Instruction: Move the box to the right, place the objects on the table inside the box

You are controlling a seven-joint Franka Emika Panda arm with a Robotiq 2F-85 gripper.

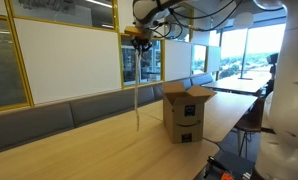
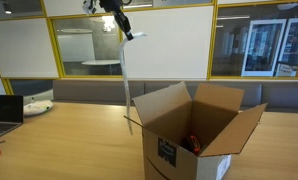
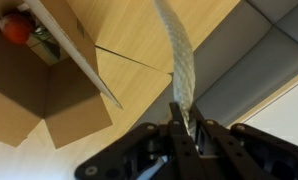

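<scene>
An open cardboard box (image 1: 187, 113) stands on the wooden table (image 1: 89, 145); it also shows in the other exterior view (image 2: 194, 135) and the wrist view (image 3: 44, 85). A red object (image 2: 192, 143) lies inside it, seen also in the wrist view (image 3: 16, 28). My gripper (image 1: 140, 42) is high above the table, left of the box, shut on the top end of a long pale rope (image 1: 138, 90). The rope (image 2: 125, 80) hangs down toward the tabletop. In the wrist view the rope (image 3: 179, 50) runs from between my fingers (image 3: 183, 118).
A bench seat (image 1: 79, 108) runs along the wall behind the table. A laptop (image 2: 6, 108) and a white object (image 2: 39, 104) lie at the table's far end. Glass-walled rooms stand behind. Dark equipment (image 1: 224, 168) sits at the table's near edge.
</scene>
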